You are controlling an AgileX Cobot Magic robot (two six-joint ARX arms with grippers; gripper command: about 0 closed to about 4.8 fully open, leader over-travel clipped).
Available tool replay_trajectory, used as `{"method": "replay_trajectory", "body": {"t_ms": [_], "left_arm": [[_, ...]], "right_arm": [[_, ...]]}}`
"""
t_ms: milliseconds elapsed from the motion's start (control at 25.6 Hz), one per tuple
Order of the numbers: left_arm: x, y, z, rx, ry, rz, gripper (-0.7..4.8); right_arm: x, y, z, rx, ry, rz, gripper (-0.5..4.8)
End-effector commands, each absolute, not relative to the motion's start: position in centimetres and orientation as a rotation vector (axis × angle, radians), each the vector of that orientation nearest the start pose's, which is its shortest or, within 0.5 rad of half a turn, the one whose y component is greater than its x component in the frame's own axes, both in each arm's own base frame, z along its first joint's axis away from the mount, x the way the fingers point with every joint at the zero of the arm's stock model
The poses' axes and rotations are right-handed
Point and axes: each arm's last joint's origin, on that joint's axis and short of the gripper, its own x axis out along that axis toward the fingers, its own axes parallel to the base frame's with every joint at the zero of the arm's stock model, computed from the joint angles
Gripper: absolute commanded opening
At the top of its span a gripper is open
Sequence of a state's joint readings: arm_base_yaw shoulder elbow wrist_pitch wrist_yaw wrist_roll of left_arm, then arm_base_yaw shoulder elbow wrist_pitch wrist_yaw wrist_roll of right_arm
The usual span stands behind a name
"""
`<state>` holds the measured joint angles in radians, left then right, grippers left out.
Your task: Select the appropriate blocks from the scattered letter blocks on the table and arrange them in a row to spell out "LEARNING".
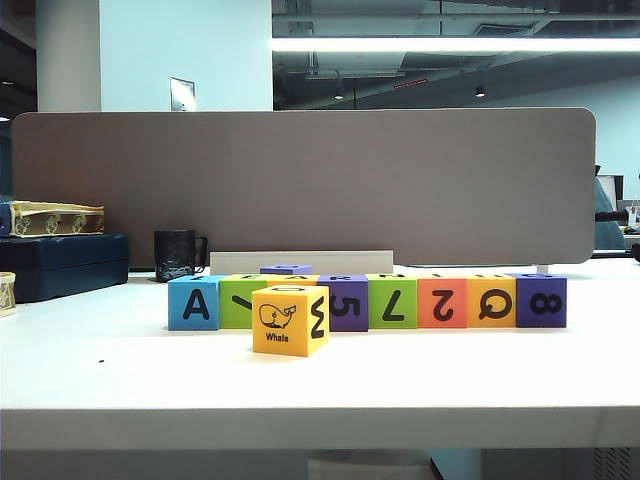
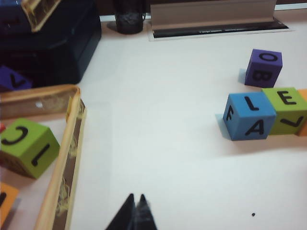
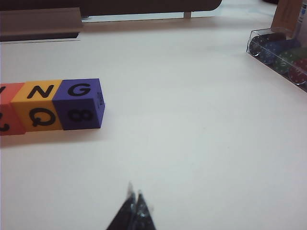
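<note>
A wide white table (image 1: 320,380) holds a row of coloured letter blocks set side by side near its middle, in front of a grey-brown partition panel (image 1: 300,180). In the exterior view the row runs, from left to right: a blue block (image 1: 195,303) showing "A", a green block (image 1: 240,300), an orange block mostly hidden from view, a purple block (image 1: 347,302) showing "5", a second green block (image 1: 392,302) showing "7", a red block (image 1: 441,302) showing "2", an orange block (image 1: 491,301) showing "Q", and a purple end block (image 1: 541,300) showing "8". A yellow block (image 1: 290,320) with a whale drawing and "W" stands in front of the row, partly hiding the first green block. Another purple block (image 1: 286,269) sits just behind the row.

Neither arm appears in the exterior view. In the left wrist view the left gripper (image 2: 135,213) hangs above bare table with its two dark fingertips pressed together, holding nothing and touching nothing; the blue and green end of the row lies well apart from it. A shallow tray (image 2: 72,158) beside it holds a green spare block (image 2: 29,148).

In the right wrist view the right gripper (image 3: 134,211) is likewise closed to a point and empty, over bare table, well apart from the orange and purple end of the row, whose tops read "N" and "G". A clear plastic case (image 3: 280,55) lies at the far side.
</note>
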<state>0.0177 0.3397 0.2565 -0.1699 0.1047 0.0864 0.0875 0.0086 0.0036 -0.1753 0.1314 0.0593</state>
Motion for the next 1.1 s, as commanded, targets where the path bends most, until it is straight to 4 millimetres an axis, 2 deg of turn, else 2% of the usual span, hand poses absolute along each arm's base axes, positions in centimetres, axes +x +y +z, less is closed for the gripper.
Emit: {"method": "replay_trajectory", "body": {"t_ms": [39,235,548,821,1095], "left_arm": [[11.0,0.0,19.7,0.035,0.212,-0.079,-0.05],[10.4,0.0,17.1,0.013,0.218,-0.067,-0.06],[9.8,0.0,14.8,-0.004,0.194,-0.054,-0.06],[9.6,0.3,14.8,-0.003,0.186,0.029,-0.05],[9.6,0.3,14.8,0.008,0.187,0.032,-0.05]], "right_arm": [[9.6,0.5,14.8,0.04,0.162,-0.049,-0.01],[9.6,0.5,14.8,0.04,0.162,-0.049,-0.01],[9.6,0.5,14.8,0.04,0.162,-0.049,-0.01],[9.6,0.5,14.8,0.04,0.162,-0.049,-0.01],[9.6,0.5,14.8,0.04,0.162,-0.049,-0.01]]}}
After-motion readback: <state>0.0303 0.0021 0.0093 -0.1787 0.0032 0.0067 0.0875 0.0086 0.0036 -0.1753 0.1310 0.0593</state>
